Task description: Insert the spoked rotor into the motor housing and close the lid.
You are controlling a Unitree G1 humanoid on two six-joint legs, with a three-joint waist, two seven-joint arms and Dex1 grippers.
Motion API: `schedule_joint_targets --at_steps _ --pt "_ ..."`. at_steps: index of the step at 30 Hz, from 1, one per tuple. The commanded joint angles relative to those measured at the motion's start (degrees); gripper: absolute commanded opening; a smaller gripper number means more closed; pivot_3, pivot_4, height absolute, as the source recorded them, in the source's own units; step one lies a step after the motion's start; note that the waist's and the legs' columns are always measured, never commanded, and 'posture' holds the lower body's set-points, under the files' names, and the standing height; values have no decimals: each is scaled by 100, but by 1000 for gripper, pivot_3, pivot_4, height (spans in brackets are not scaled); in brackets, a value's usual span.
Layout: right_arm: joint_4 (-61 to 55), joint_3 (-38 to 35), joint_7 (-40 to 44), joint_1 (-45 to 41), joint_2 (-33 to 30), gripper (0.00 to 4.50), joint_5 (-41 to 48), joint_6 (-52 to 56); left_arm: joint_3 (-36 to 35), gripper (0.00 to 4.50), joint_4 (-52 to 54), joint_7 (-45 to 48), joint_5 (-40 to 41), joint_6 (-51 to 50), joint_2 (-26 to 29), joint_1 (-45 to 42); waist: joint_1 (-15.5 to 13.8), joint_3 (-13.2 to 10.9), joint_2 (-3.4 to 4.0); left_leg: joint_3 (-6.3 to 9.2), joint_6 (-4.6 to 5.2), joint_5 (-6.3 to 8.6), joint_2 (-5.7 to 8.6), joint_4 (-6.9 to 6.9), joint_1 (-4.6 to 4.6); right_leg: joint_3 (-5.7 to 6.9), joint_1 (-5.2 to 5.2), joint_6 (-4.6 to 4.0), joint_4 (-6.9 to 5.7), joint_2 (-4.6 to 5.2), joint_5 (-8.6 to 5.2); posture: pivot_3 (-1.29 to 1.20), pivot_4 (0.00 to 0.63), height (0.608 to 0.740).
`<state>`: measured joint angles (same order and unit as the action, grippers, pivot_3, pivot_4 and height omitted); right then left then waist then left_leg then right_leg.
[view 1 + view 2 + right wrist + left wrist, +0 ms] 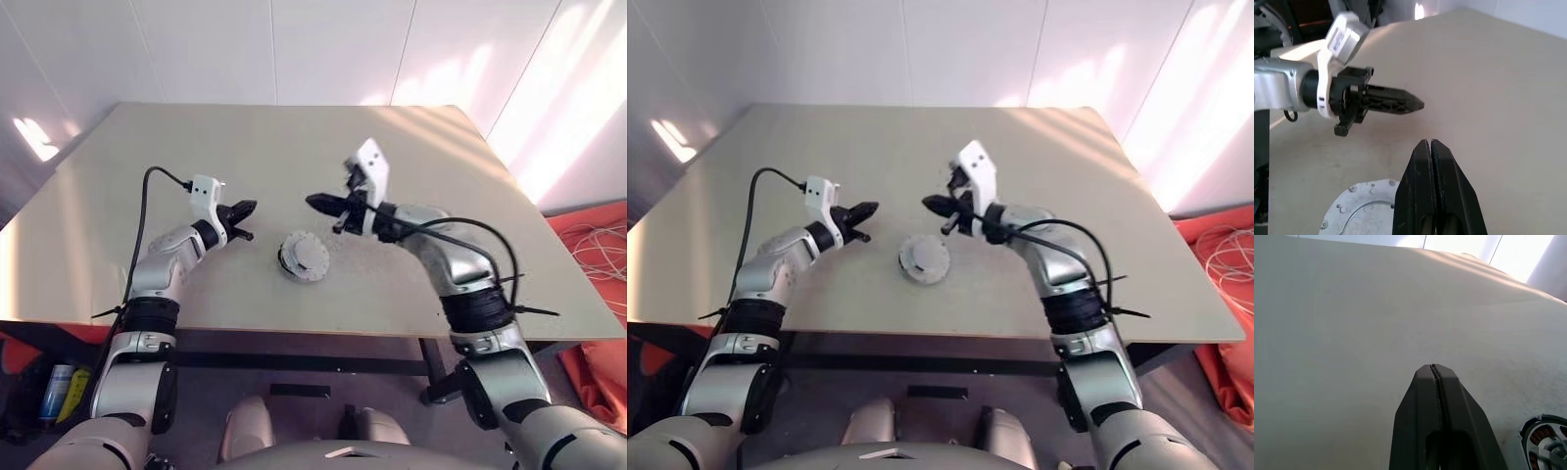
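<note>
- Both grippers, left gripper and right gripper, are hovering pressed together, empty
- Motor housing with lid is sitting between, below them
- Left wrist view is showing copper windings at its edge

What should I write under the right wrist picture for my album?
Two shut grippers hover above a round metal motor.

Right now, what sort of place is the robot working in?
Probably a robot test room or lab: one plain beige table against white panel walls, with just a round motor assembly on it and loose white cable piled beside it.
</note>
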<state>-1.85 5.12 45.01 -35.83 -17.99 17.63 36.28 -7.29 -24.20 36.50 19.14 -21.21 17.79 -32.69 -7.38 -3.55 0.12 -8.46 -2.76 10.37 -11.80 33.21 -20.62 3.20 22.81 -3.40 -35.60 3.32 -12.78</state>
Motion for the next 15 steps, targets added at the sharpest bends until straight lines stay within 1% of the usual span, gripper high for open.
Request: schedule_joint_targets --at_steps 1,4,6,8,11,15 --pt "-603 -238 287 304 -527 25 299 247 -32 0 85 51 58 68 -2 -198 -5 0 0 0 0 0 0 -1 1 0 -2 0 1 0 0 0 0 740" --pt "-912 -173 597 805 -1149 25 376 432 -6 0 -18 88 37 89 -22 -276 -36 0 0 0 1 1 0 -1 5 0 -9 1 6 0 0 0 0 740" --pt "-1040 -96 702 1023 -1389 25 429 573 4 0 -58 109 29 99 -31 -302 -44 0 0 -1 2 1 1 0 6 0 -10 2 7 0 0 0 0 740" --pt "-1202 138 870 1270 -1636 25 368 618 17 0 -77 127 23 103 -41 -310 -28 0 1 -3 1 0 1 0 6 0 -8 3 6 -1 -1 0 0 740" --pt "-1171 268 708 1282 -1555 25 338 704 22 0 -89 141 18 107 -42 -308 -4 0 1 -4 0 0 0 -2 8 0 -12 35 6 -6 -19 0 0 740" --pt "-1273 428 576 1084 -1206 25 553 1039 -13 0 -1 131 32 55 12 -234 -6 0 1 -3 -2 -2 -1 0 16 0 -11 33 4 -3 -18 0 0 740"
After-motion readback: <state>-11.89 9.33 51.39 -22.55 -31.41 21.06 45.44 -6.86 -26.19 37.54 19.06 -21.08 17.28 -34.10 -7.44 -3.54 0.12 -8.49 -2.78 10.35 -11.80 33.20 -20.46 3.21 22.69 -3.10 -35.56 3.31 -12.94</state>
